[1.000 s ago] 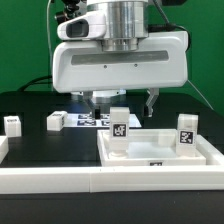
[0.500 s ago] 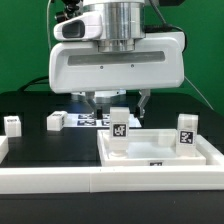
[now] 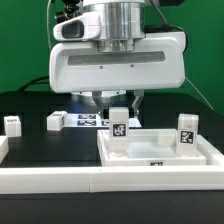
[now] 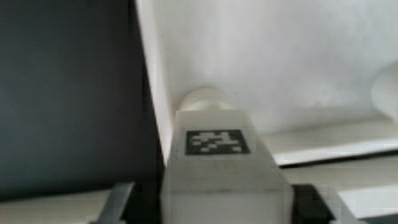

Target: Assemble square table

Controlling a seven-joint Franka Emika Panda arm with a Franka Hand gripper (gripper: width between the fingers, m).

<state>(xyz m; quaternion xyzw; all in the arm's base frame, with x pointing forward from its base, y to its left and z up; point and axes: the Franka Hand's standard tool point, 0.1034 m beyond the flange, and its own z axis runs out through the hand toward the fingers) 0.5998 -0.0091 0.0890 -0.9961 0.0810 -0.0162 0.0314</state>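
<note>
Gripper (image 3: 119, 103) hangs fingers-down over the square tabletop (image 3: 160, 152), w/ one finger (image 3: 137, 100) on each side of an upright leg (image 3: 119, 130). In the wrist view the gripper (image 4: 217, 203) shows as dark fingers (image 4: 125, 203) lying tight along both flanks of that leg (image 4: 217, 150), tag up, no gap visible. The exterior view leaves no clear space either, so it's pinching the leg. Jaws are narrow, approx. leg-width.

Tabletop: white tray w/ raised rim, lying flat near the worktop (image 3: 40, 140) corner where the edge nearest the exterior camera meets the exterior view's right. The pinched leg stands inside the tray, in the tray's near corner on the exterior view's left, b/w tag facing the camera. A second leg (image 3: 186, 130) stands upright in the tray's near corner on the exterior view's right, well apart from the gripper.

Two loose legs sit on the black worktop toward the exterior view's left edge: one (image 3: 56, 121) near the middle, one (image 3: 13, 124) almost at the edge.

Marker board (image 3: 92, 120) lies flat toward the far edge, partly hidden behind the fingers. Long white rail (image 3: 60, 182) runs along the near edge, just in front of the tray.

Wrist view: white tabletop (image 4: 267, 50) beside black worktop (image 4: 63, 90).
</note>
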